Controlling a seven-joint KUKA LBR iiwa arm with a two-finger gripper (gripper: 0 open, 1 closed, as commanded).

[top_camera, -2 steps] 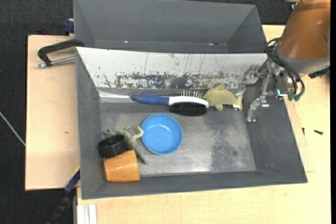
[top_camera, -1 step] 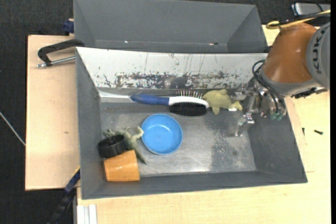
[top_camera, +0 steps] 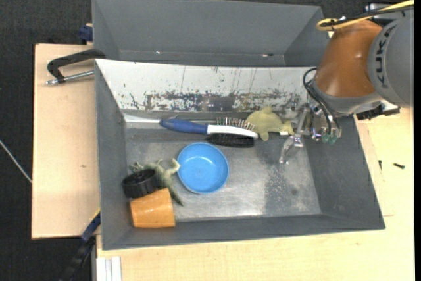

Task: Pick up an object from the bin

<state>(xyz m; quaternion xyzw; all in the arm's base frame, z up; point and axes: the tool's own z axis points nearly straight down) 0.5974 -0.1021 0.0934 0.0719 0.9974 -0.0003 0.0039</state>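
Arm marked "KUK"; pincer right of brush.

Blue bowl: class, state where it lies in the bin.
In the camera view the blue bowl lies left of centre on the bin floor, below the blue-handled brush, right of the orange cup.

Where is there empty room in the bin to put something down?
The biggest bare patch is the floor right of the blue bowl, in front of the end effector. A smaller one lies left of the bowl, below the blue-handled brush. Crowded: the front left corner, by the orange cup and black round piece, and along the back wall.
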